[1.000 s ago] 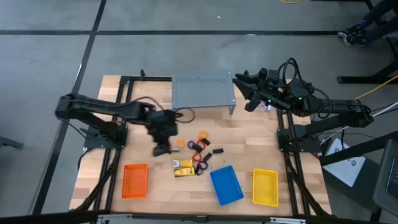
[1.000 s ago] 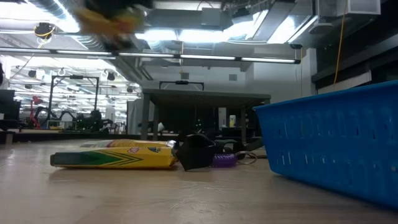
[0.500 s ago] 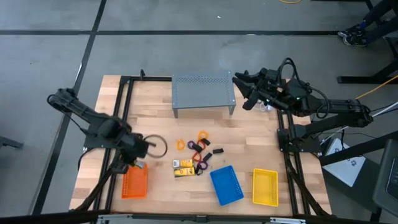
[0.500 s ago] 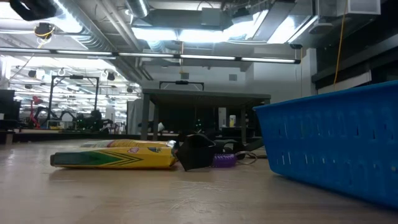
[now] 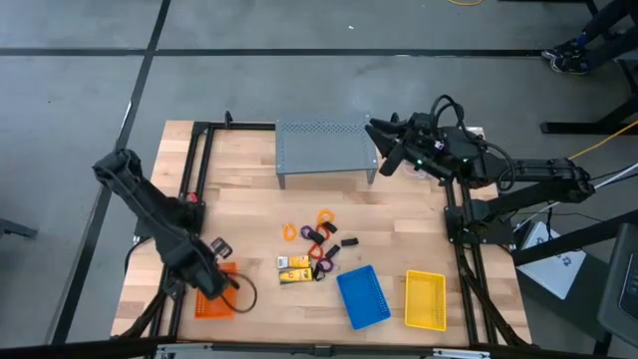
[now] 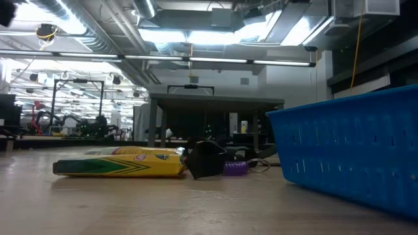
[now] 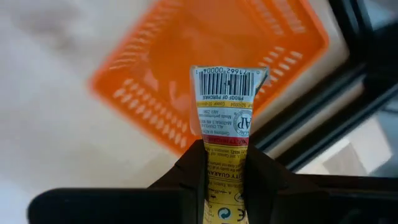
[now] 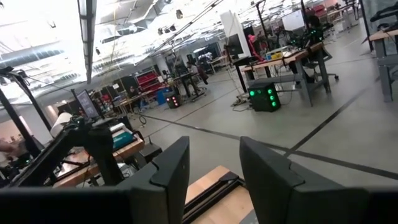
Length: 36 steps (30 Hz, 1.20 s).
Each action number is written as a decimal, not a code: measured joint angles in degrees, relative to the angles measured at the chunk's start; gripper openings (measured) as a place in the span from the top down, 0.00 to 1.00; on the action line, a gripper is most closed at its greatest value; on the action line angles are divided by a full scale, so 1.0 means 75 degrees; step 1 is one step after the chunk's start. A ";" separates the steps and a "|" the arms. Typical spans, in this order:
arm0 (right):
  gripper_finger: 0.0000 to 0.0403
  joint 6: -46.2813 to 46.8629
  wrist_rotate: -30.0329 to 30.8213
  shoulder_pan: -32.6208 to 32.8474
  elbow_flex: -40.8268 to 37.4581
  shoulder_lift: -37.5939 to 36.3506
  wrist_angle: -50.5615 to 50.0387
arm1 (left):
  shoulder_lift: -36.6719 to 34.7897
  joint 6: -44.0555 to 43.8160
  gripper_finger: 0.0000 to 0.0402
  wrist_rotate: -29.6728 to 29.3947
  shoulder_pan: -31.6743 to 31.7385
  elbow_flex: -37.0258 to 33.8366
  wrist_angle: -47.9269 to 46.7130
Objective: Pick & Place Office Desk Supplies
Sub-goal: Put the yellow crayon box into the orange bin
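Yellow-orange and glossy, the packet (image 7: pixel 227 124) sits pinched between the fingers of my left tool (image 7: pixel 227 180), its barcoded end sticking up flat and creased. A second ago that tool was in the middle of the surface among the supplies, with the packet already off the wood; now I have it swung to the near left corner, over the orange basket (image 5: pixel 211 294). In the left wrist view the basket (image 7: pixel 186 56) fills the background right behind the packet, so I judge the carry as good as done and the release as the next move.

The basket is rigid plastic mesh, square-cornered, its slotted walls low.

Further out, the rest of the supplies have not moved: two more crayon packets lie flat on the pale wooden surface (image 5: pixel 419 229), with small black clips (image 5: pixel 317 235) and thin orange and purple loops (image 5: pixel 323 216) scattered just beside them. From the low view the nearer packet (image 6: pixel 121 163) is a slim printed box, a black clip (image 6: pixel 206 160) touching its end.

The blue basket (image 5: pixel 362 296) and yellow basket (image 5: pixel 425 299) wait along the near edge.

My right tool (image 5: pixel 382 143) has crept a little toward the grey perforated shelf (image 5: pixel 326 148) at the far side, its fingers spread and holding nothing.
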 joint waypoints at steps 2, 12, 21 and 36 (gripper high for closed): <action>0.64 0.0003 0.0000 0.0000 0.0000 0.0000 0.0039 | 0.0216 0.0177 0.84 0.0040 -0.0281 -0.0144 0.0390; 0.64 0.0000 0.0003 0.0000 0.0000 0.0000 0.0113 | 0.1311 0.0762 0.84 -0.0008 -0.0841 -0.0237 0.2027; 0.64 -0.0003 0.0003 0.0000 0.0000 0.0000 0.0111 | 0.1662 0.0542 0.83 0.0011 -0.0949 -0.0237 0.2130; 0.64 -0.0058 -0.0088 0.0006 0.0000 0.0000 0.0108 | 0.1662 -0.1653 0.58 -0.0104 -0.0955 -0.0237 0.2108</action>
